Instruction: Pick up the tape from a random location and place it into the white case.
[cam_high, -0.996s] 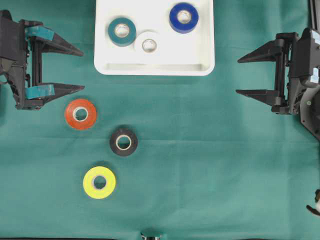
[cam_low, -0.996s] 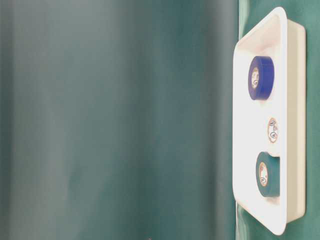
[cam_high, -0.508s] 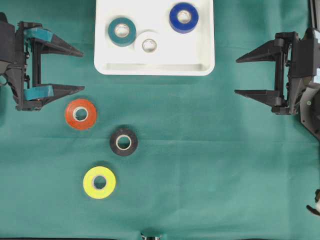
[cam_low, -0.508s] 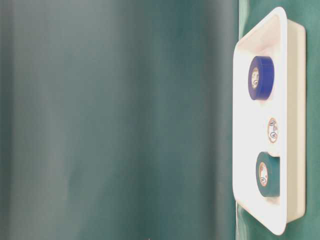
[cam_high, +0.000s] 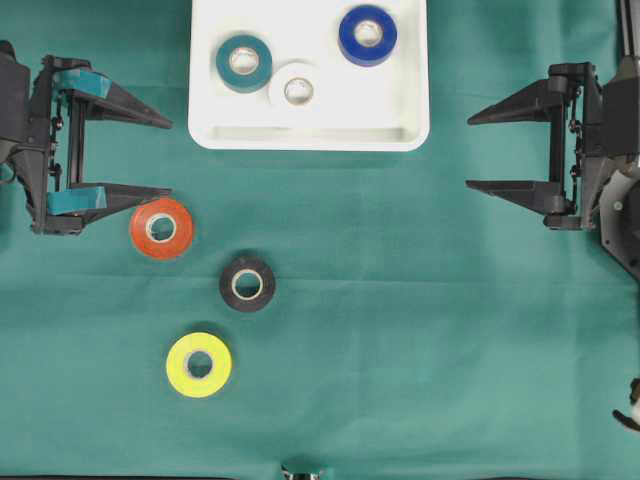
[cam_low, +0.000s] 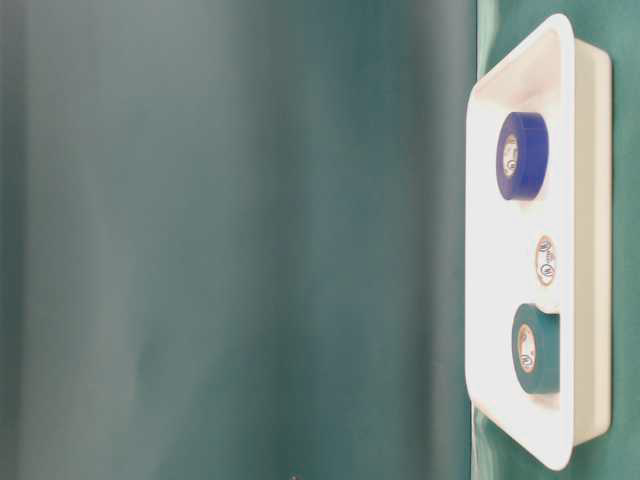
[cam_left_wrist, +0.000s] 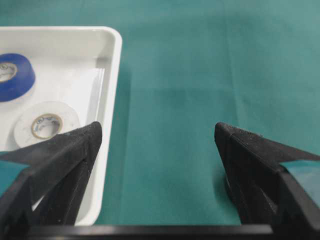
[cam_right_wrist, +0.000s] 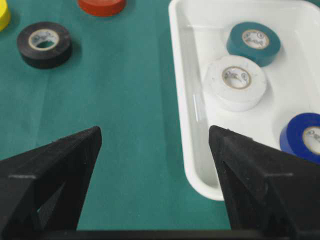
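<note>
Both tools wide and empty, left tool (cam_high: 168, 156) partly off-frame, white case (cam_high: 310, 135) cut off above.

Left gripper (cam_high: 168, 156), right gripper (cam_high: 470, 152) agape

Left pincer (cam_high: 168, 156) seemingly nearer orange roll (cam_high: 161, 228)

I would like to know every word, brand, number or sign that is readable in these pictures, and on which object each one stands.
No text can be read anywhere.
White tape roll: small print on the core label, too blurred to read.
Teal tape roll: core print, too small.
Blue tape roll: core print, blurred.
Black tape roll: core print, too small.
White case, green cloth: no markings visible.
</note>
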